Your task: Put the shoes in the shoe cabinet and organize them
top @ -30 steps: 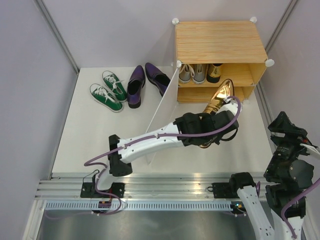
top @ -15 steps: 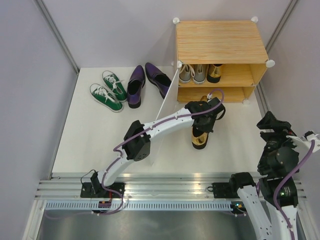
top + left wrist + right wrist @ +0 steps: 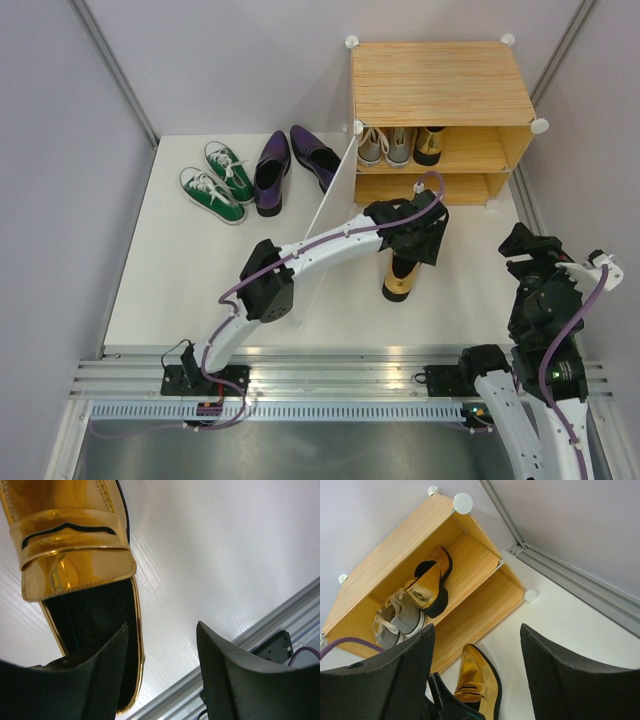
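Observation:
One gold shoe (image 3: 398, 280) lies flat on the table in front of the shoe cabinet (image 3: 440, 85), heel toward the near edge. My left gripper (image 3: 412, 245) hovers right over it, open; in the left wrist view the gold shoe (image 3: 75, 545) sits under the left finger (image 3: 95, 680), with bare table between the fingers of the gripper (image 3: 162, 647). The other gold shoe (image 3: 431, 586) and the grey sneakers (image 3: 395, 620) stand on the upper shelf. Green sneakers (image 3: 215, 180) and purple shoes (image 3: 290, 162) lie at the back left. My right gripper (image 3: 530, 250) is open and empty.
The cabinet's white door panel (image 3: 325, 215) stands swung open toward the near edge, beside my left arm. The lower shelf (image 3: 480, 612) shows bare wood. Grey walls close in both sides, and an aluminium rail (image 3: 330, 365) runs along the table's near edge.
My left gripper carried the gold shoe down from in front of the cabinet, laid it flat on the table, and opened. The right arm shifted and dropped slightly.

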You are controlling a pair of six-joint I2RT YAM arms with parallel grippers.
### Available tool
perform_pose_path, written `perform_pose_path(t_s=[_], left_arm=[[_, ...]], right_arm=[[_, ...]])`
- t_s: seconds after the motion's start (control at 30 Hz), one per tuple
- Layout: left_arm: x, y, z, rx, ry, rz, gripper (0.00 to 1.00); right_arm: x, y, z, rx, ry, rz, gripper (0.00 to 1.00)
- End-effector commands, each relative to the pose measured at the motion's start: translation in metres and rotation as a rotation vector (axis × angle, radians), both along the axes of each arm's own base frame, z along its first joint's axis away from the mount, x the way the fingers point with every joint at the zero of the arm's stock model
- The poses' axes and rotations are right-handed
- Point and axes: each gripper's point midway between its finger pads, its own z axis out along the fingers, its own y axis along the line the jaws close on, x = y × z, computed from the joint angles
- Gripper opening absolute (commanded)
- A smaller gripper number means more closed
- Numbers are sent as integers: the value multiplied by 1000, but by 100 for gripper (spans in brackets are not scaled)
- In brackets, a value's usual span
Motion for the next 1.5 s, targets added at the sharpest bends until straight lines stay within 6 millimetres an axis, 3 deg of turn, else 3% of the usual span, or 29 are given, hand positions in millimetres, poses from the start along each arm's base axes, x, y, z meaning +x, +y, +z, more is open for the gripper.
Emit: perform_pose_path(t_s=[0.0,0.07,0.1,0.2,0.23,0.27,0.3,0.33,0.4,0.43,0.47,0.5,0.53,0.57,0.6,0.63,0.67,0.7,0.73,0.8,0.83,0.9,0.93,1.0,1.07,1.13,1.2,1.33,1.47], left_arm=[[-11,-1,88,-154,-91,-46,62],[-23,2,113,-195,-103,-86,62],[-26,10,142,-231,-146,-90,63],[-35,23,183,-283,-211,-120,64],[-42,31,210,-329,-239,-133,64],[-46,36,225,-353,-256,-150,64],[-50,42,238,-370,-285,-187,64],[-56,56,266,-408,-330,-195,64],[-49,78,286,-385,-442,-173,65],[-46,102,300,-364,-501,-131,65],[-37,119,300,-314,-548,-72,66],[-15,148,304,-218,-645,51,67],[-7,166,292,-140,-668,87,69],[-5,192,304,-119,-717,120,70],[2,210,303,-77,-739,169,71],[29,262,276,26,-717,264,74],[25,268,283,11,-730,269,74],[41,295,277,50,-724,337,76],[48,309,258,91,-696,355,78],[55,344,253,85,-679,445,83],[54,350,235,99,-647,455,83],[53,363,235,40,-638,492,84],[53,369,220,59,-611,506,84],[55,379,215,55,-611,538,84],[54,382,195,79,-592,533,84],[54,387,185,92,-596,546,84],[55,391,172,108,-590,556,84],[54,397,165,131,-600,564,84],[49,403,177,104,-646,580,84]], right_arm=[[-1,4,1,16,-17,23,73],[-2,5,0,20,-17,30,73],[-3,6,0,20,-17,35,73],[4,14,-10,14,30,79,82],[9,24,-14,4,53,135,90],[14,29,-20,-3,87,166,98],[23,37,-32,-13,147,206,98],[26,43,-38,-14,179,237,98],[34,63,-57,20,249,335,98],[36,71,-63,39,264,373,98],[37,85,-72,69,279,446,98],[38,92,-77,87,290,476,98],[39,97,-83,119,297,499,98],[39,104,-95,136,324,529,98],[40,106,-103,150,344,534,98],[40,116,-128,210,389,567,98],[41,116,-129,211,394,568,98],[40,121,-134,228,402,587,98],[41,125,-143,248,414,603,98],[41,131,-152,249,443,617,98],[42,134,-155,243,448,624,98],[44,142,-167,219,494,634,98],[46,146,-170,209,505,643,98],[45,162,-185,175,578,681,98],[45,173,-194,126,625,679,98],[46,166,-197,84,631,597,98],[40,176,-197,77,618,604,98],[38,189,-206,48,636,608,98],[35,211,-220,-26,665,608,98]])
